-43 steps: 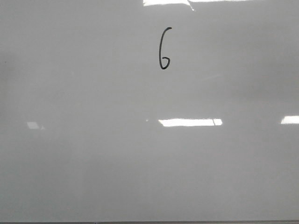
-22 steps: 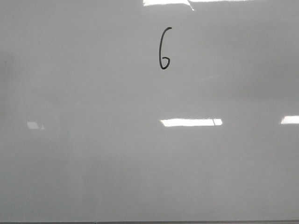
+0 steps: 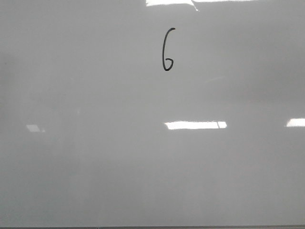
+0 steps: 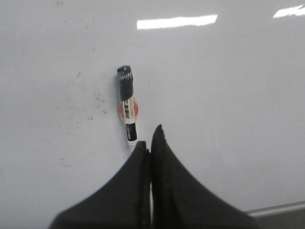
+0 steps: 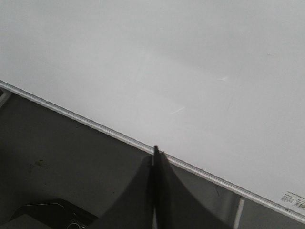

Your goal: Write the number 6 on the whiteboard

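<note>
Glossy grey-white board surface fills the front view almost to its limits: the whiteboard (image 3: 95,157) lies flat, carrying bright rectangular ceiling reflections and showing a thin dark edge along the near side. On it, toward the far edge and slightly right of centre, stands the number 6 (image 3: 167,50), a tall narrow digit in thin black line with a small closed loop at its base; the stroke appears complete and legible, so the writing is judged finished. No arm is visible in the front view. The left wrist view shows the left gripper (image 4: 148,145) with its two dark fingers pressed together and nothing between them; a marker (image 4: 127,109) lies flat on the board just beyond the fingertips, its near end close to them but seemingly not gripped, cap end pointing away. Its position suggests it was set down within easy reach once writing ended. Faint dark specks (image 4: 93,102) mark the board beside it. The right wrist view shows the right gripper (image 5: 155,151) likewise closed and empty, hanging over the whiteboard's metal-trimmed edge with a dark surface (image 5: 62,157) beyond that edge, well clear of the digit, consistent with an idle arm parked out of the way. A small label (image 5: 296,200) sits near one board corner.
</note>
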Action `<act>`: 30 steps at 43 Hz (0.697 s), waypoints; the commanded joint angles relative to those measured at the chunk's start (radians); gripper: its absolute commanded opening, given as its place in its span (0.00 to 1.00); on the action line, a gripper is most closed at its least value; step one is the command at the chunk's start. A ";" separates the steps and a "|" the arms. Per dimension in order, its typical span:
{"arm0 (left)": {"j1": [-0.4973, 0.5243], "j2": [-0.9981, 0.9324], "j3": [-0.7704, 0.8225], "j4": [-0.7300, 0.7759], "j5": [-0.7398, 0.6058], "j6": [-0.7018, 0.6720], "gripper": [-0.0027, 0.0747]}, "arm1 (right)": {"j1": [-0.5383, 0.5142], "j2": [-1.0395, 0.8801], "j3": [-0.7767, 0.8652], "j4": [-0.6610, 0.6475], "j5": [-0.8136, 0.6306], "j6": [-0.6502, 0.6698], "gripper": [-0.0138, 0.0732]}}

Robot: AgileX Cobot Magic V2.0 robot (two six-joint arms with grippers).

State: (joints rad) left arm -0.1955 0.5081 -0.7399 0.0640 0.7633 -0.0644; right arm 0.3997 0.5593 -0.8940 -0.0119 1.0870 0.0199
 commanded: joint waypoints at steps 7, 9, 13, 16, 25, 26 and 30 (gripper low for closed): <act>0.115 -0.178 0.244 -0.086 -0.376 0.153 0.01 | -0.005 0.003 -0.025 -0.015 -0.070 0.000 0.08; 0.124 -0.213 0.298 -0.080 -0.437 0.153 0.01 | -0.005 0.003 -0.025 -0.015 -0.070 0.000 0.08; 0.129 -0.274 0.410 -0.075 -0.529 0.153 0.01 | -0.005 0.003 -0.025 -0.015 -0.070 0.000 0.08; 0.133 -0.314 0.483 -0.075 -0.582 0.153 0.01 | -0.005 0.003 -0.025 -0.015 -0.070 0.000 0.08; 0.176 -0.450 0.661 -0.110 -0.719 0.153 0.01 | -0.005 0.003 -0.025 -0.015 -0.070 0.000 0.08; 0.183 -0.461 0.674 -0.111 -0.724 0.153 0.01 | -0.005 0.003 -0.025 -0.015 -0.070 0.000 0.08; 0.209 -0.510 0.711 -0.114 -0.741 0.153 0.01 | -0.005 0.003 -0.025 -0.015 -0.070 0.000 0.08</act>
State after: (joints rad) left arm -0.0049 0.0203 -0.0267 -0.0344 0.1363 0.0886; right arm 0.3997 0.5593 -0.8940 -0.0121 1.0870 0.0199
